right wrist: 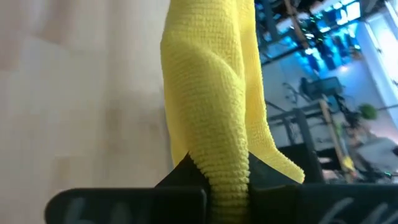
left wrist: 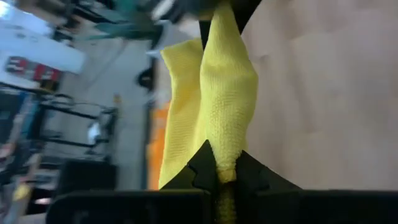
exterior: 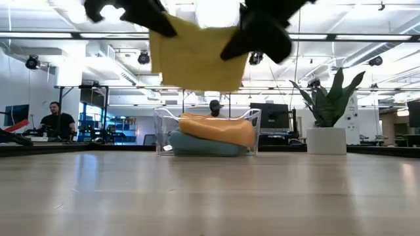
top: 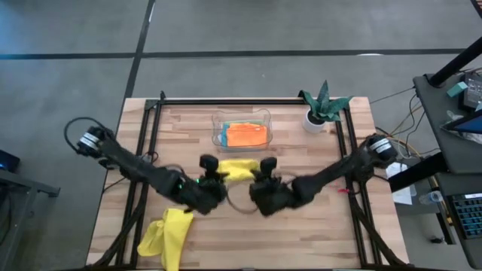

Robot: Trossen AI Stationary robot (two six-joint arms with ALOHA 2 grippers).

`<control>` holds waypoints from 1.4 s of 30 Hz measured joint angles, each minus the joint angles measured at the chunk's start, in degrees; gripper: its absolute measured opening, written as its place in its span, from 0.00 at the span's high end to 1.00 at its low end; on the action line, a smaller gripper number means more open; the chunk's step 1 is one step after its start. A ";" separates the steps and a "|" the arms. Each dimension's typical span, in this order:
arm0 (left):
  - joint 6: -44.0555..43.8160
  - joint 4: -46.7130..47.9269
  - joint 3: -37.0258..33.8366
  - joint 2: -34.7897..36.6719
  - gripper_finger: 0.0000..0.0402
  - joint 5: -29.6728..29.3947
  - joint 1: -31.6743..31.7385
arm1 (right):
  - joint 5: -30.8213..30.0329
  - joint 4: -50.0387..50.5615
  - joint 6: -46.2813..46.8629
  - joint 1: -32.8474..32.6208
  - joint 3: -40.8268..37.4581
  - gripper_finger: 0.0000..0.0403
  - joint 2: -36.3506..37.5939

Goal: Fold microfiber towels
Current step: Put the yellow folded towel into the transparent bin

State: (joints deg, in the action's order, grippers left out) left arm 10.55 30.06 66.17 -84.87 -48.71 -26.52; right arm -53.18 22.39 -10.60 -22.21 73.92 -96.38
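A bright yellow towel (exterior: 197, 56) hangs spread between my two grippers above the middle of the table; in the high view it shows as a yellow strip (top: 237, 169). My left gripper (top: 218, 178) is shut on its left upper corner and my right gripper (top: 257, 179) on its right upper corner. A second yellow towel (top: 167, 237) lies crumpled on the table near the front left. An orange towel (top: 246, 134) lies folded on a turquoise one (exterior: 203, 145) in the clear tray (top: 263, 117). My left gripper pinches the towel's bunched upper left corner (left wrist: 225, 163) between its two fingers, slanting down toward the far side. The cloth hangs below, clear of the table. My right gripper pinches the bunched upper right corner (right wrist: 225, 163) between its two fingers, also slanting down. The towel's top edge (exterior: 200, 25) runs nearly straight between the two holds and its lower edge (exterior: 203, 86) hangs free.
The clear tray stands at the back middle of the table. A green plant in a white pot (top: 322, 109) stands at the back right. Bare wood (top: 301, 233) lies in front of the grippers. People sit in the room behind the table.
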 joint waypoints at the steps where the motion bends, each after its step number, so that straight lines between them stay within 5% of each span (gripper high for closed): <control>1: 2.14 -0.39 0.00 1.00 1.00 -0.35 1.47 | 0.04 0.02 -1.27 1.25 -0.04 0.98 1.08; 7: 12.75 -1.62 0.00 5.52 1.00 0.12 11.61 | 2.04 -0.96 -8.16 8.85 -0.03 0.98 5.61; 20: 28.19 -9.88 -0.11 4.11 1.00 12.28 29.15 | 8.93 -0.96 -16.16 23.22 -0.47 0.98 5.80; 31: 35.37 -13.51 -0.93 3.90 1.00 15.28 32.34 | 16.29 -4.53 -22.00 28.26 -2.03 0.98 6.03; 42: 38.76 -25.10 -12.90 3.92 1.00 16.62 32.82 | 18.53 -10.43 -25.48 29.49 -8.08 0.98 6.03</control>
State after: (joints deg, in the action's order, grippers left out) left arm 49.30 4.97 53.27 -80.95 -32.09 6.31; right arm -34.65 11.96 -36.09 7.28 65.84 -90.35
